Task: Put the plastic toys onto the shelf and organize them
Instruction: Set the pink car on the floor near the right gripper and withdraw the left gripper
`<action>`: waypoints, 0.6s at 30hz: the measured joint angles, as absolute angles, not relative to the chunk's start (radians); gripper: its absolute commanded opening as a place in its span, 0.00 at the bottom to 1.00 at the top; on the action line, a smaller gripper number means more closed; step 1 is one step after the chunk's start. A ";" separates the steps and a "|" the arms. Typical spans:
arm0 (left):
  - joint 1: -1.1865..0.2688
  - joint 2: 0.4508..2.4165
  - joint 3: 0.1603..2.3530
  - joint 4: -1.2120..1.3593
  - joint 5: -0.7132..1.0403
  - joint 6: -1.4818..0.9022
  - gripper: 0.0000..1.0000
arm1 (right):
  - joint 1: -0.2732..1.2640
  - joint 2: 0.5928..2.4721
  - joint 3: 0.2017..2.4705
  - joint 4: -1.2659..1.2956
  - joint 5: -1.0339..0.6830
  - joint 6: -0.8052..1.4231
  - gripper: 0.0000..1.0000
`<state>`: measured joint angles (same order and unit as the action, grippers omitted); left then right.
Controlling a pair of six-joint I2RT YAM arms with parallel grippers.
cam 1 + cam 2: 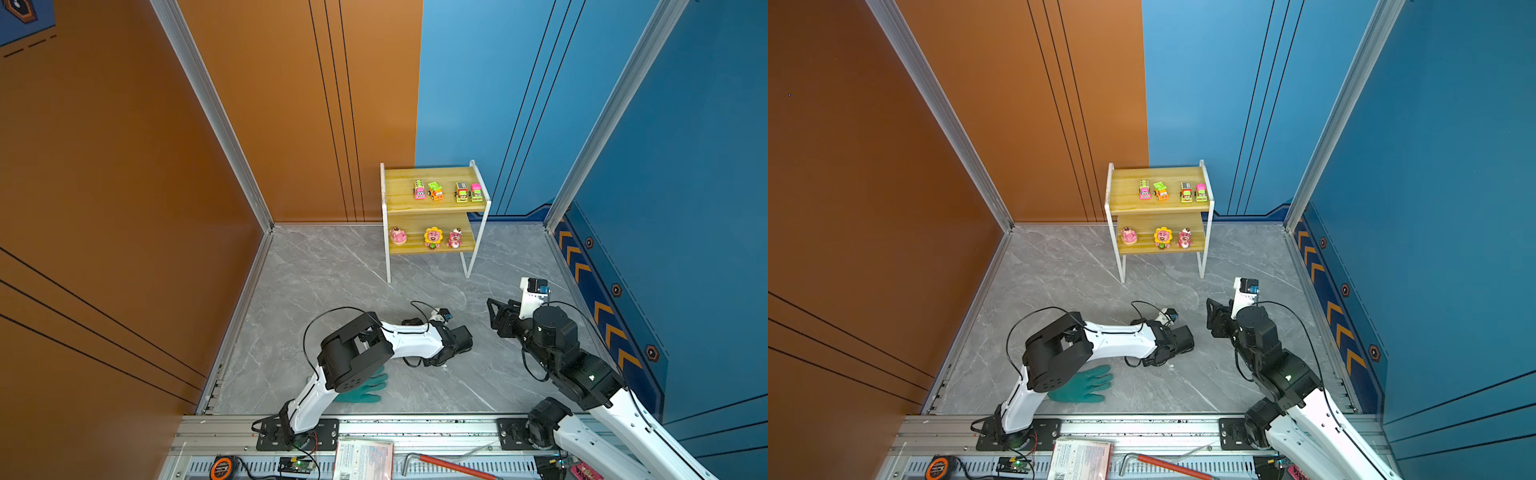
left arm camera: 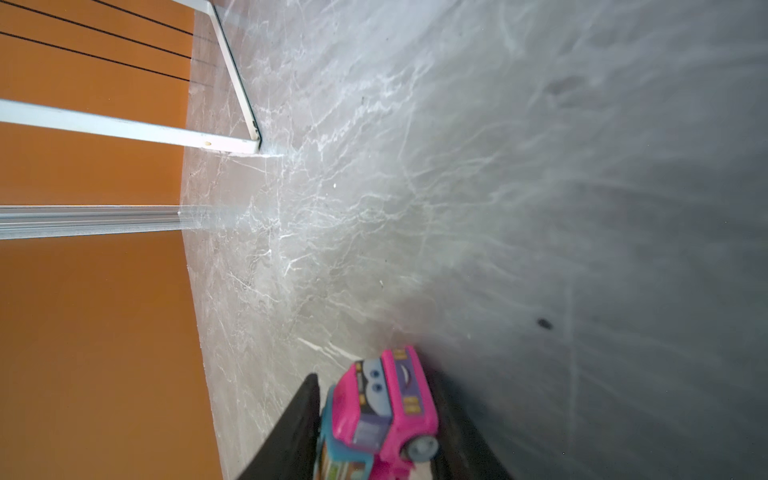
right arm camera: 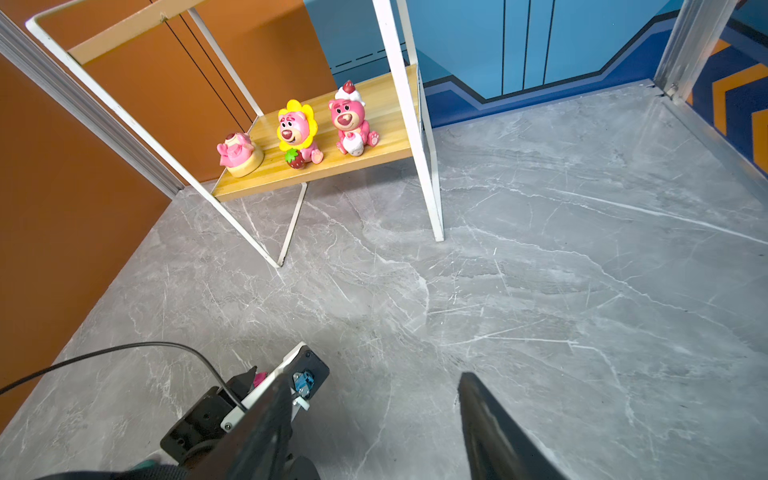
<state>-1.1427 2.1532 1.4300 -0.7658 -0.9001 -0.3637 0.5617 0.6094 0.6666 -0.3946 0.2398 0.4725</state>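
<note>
Four small plastic cartoon cars stand in a row on the top board of the two-tier shelf (image 1: 399,195) of pale yellow wood with a thin white metal frame: a pink car with a striped roof (image 1: 419,189), an orange car with a green top (image 1: 435,191), a yellow-green and red car (image 1: 461,192) and a green car with a pink top (image 1: 476,192), the last two just beside each other. On the lower board sit three pink plastic bear figurines: a bear lying on a cream base (image 3: 237,153), a bear ringed with yellow sunflower petals (image 3: 296,133) and a bear with a white cap (image 3: 351,120). A fifth car, pink with teal trim and cartoon eyes (image 2: 386,411), is down by the grey marbled surface (image 1: 332,282), well apart from the shelf, between the two black fingers of the left pincer (image 2: 376,386); whether they press on it I cannot tell. The right pincer (image 3: 374,380) hovers spread and empty over bare surface near the shelf. A teal-green work glove (image 1: 1084,384) lies flat beneath the left arm.
</note>
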 measured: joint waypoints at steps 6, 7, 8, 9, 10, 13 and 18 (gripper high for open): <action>-1.187 2.159 1.463 -0.782 -0.869 -0.395 0.49 | 0.561 0.629 0.676 -0.412 0.244 0.469 0.65; -1.191 2.159 1.465 -0.783 -0.866 -0.401 0.50 | 0.561 0.633 0.681 -0.412 0.245 0.469 0.64; -1.193 2.159 1.465 -0.784 -0.865 -0.409 0.50 | 0.561 0.636 0.685 -0.412 0.245 0.468 0.65; -1.193 2.159 1.465 -0.786 -0.864 -0.412 0.51 | 0.561 0.639 0.688 -0.412 0.245 0.467 0.65; -1.193 2.158 1.465 -0.786 -0.863 -0.416 0.52 | 0.560 0.640 0.690 -0.412 0.245 0.464 0.65; -1.192 2.151 1.464 -0.791 -0.859 -0.427 0.58 | 0.554 0.640 0.699 -0.413 0.245 0.450 0.66; -1.192 2.108 1.450 -0.796 -0.823 -0.445 0.78 | 0.539 0.640 0.712 -0.413 0.241 0.411 0.68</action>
<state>-1.1923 2.1082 1.4502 -0.7963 -0.8230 -0.4454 0.5392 0.6395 0.7120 -0.4126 0.2405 0.4107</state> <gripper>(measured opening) 0.723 0.676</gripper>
